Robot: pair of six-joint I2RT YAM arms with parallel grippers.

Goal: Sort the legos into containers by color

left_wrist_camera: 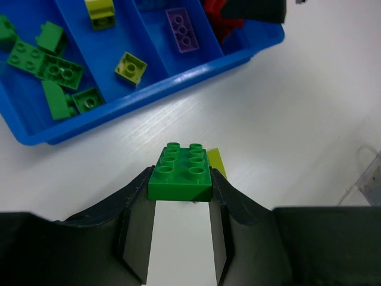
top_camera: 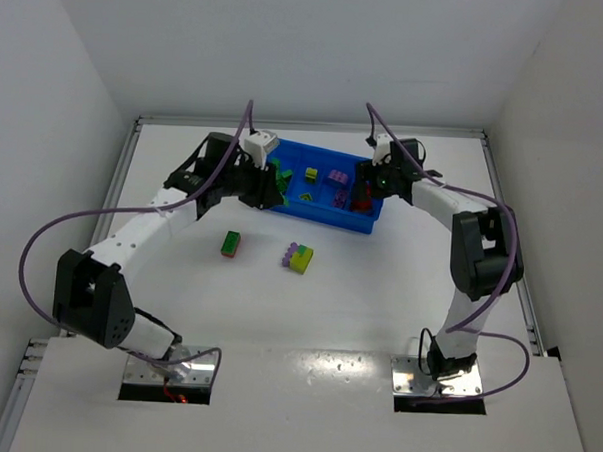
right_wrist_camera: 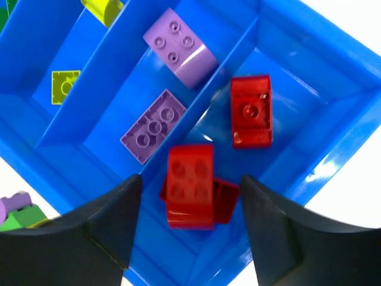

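On the white table [top_camera: 378, 299], a red-green cluster [top_camera: 231, 244] and a purple-lime cluster [top_camera: 299, 257] lay before the blue tray [top_camera: 322, 218]. The left arm's jaws clamped a green brick [left_wrist_camera: 180, 173], which half-hid a lime piece [left_wrist_camera: 216, 162]. The right arm's jaws stood apart over red bricks [right_wrist_camera: 190, 179] in the end compartment. White walls [top_camera: 319, 57] enclosed everything.

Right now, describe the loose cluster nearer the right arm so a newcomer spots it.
Start at the blue tray. On the table in front of its near wall lie two loose pieces. Take the right-hand one, the cluster: purple and yellow-green, while its neighbour is green and red.
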